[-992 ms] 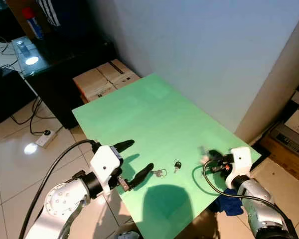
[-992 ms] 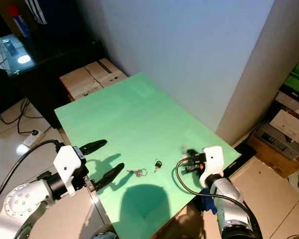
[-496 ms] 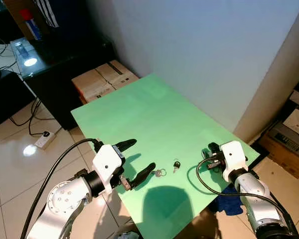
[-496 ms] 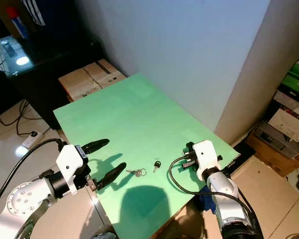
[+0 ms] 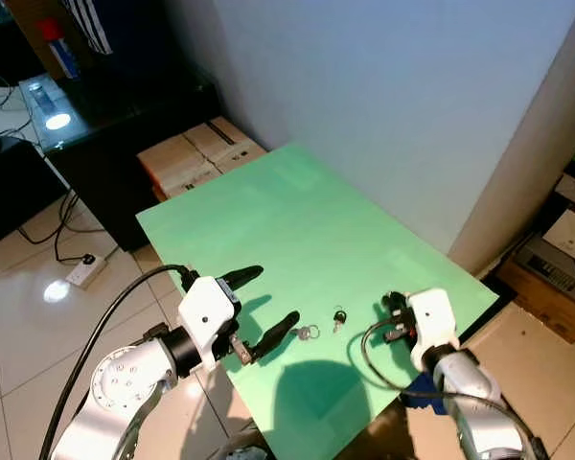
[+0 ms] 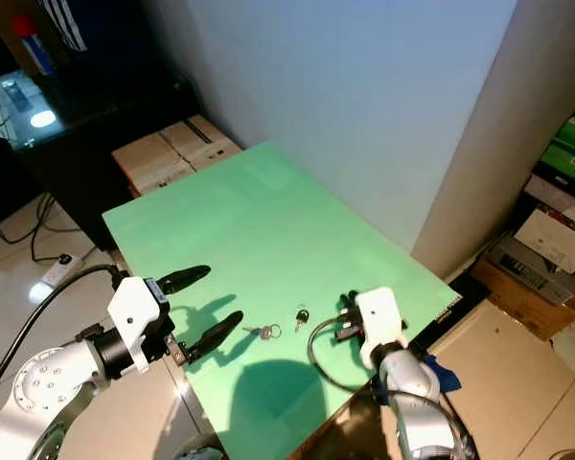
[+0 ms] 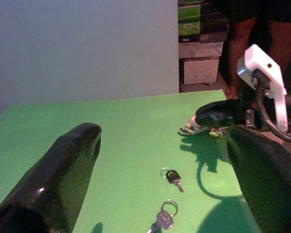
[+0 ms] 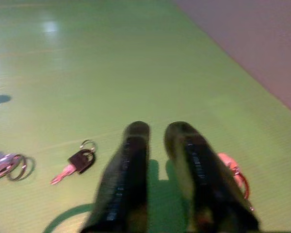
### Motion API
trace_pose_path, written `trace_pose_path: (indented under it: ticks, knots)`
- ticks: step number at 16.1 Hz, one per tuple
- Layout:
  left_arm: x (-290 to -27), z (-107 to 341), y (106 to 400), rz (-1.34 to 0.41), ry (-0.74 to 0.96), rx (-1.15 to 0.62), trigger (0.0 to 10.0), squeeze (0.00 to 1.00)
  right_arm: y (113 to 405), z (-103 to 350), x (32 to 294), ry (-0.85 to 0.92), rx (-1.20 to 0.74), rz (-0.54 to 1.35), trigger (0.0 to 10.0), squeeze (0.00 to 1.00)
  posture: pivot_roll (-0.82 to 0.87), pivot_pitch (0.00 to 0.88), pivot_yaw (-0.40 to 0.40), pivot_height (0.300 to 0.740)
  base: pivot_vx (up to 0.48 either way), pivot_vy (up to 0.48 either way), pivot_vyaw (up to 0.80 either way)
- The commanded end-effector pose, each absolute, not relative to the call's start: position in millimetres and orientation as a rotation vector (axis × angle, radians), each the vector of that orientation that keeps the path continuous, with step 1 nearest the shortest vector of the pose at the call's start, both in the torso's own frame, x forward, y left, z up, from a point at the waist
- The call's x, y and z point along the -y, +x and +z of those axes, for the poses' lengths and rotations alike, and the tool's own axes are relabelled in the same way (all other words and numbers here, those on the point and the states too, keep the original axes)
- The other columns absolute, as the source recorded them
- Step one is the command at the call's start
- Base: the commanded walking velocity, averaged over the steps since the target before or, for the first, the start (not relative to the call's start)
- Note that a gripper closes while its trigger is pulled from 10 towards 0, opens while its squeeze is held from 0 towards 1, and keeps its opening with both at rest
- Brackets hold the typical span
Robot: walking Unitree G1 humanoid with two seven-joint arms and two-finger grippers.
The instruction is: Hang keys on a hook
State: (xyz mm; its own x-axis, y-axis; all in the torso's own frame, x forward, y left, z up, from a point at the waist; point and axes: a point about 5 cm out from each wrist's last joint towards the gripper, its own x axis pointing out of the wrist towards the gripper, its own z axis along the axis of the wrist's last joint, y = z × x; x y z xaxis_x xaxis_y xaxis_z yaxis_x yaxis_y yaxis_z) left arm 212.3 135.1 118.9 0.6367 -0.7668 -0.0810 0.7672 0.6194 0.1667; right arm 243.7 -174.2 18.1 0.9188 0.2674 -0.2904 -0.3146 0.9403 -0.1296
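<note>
Two keys lie near the front edge of the green table (image 5: 297,220): a silver key on a ring (image 5: 307,333) and a black-headed key (image 5: 339,317). Just left of the silver key, my left gripper (image 5: 261,302) hovers open and empty. To the right of the black-headed key, my right gripper (image 5: 391,309) rests low over the table with its fingers (image 8: 131,160) shut, a thin gap between them. A small pinkish key ring (image 8: 233,171) is beside and partly under one finger; whether it is held is unclear.
Cardboard boxes (image 5: 199,151) and a dark cabinet (image 5: 96,115) stand beyond the table's left side. A power strip (image 5: 84,268) lies on the tiled floor. A white wall backs the table. Stacked boxes (image 5: 556,259) and a person's legs (image 7: 242,43) are to the right.
My right gripper has swung left along the table's front, closer to the black-headed key. The left gripper and the two keys have stayed put.
</note>
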Motion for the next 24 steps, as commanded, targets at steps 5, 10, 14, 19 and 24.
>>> trace_pose_path:
  ticks: [5, 10, 14, 19, 24]
  knots:
    - [-138.0, 117.1, 212.3, -0.883, 0.209, -0.014, 10.0, 0.0, 231.2, 3.6, 179.2, -0.326, -0.405, 0.202, 10.0, 1.0, 0.05, 0.073, 0.119, 0.74, 0.0, 0.0, 0.0]
    - [-136.8, 117.2, 212.6, -0.882, 0.205, -0.011, 10.0, 0.0, 228.9, 2.7, 186.0, -0.418, -0.419, 0.139, 10.0, 1.0, 0.05, 0.076, 0.117, 0.74, 0.0, 0.0, 0.0]
    - [-135.6, 117.3, 212.5, -0.885, 0.202, -0.01, 10.0, 0.0, 234.5, 1.4, 194.1, -0.456, -0.428, 0.117, 10.0, 0.0, 0.05, 0.077, 0.119, 0.74, 0.0, 0.0, 0.0]
    - [-137.5, 118.1, 212.5, -0.885, 0.208, -0.012, 10.0, 0.0, 245.2, 1.8, 199.5, -0.475, -0.421, 0.119, 10.0, 0.0, 0.05, 0.078, 0.122, 0.74, 0.0, 0.0, 0.0]
    - [-139.4, 118.7, 210.9, -0.885, 0.213, -0.014, 10.0, 0.0, 254.8, 1.2, 200.6, -0.484, -0.412, 0.124, 10.0, 0.0, 0.06, 0.081, 0.123, 0.74, 0.0, 0.0, 0.0]
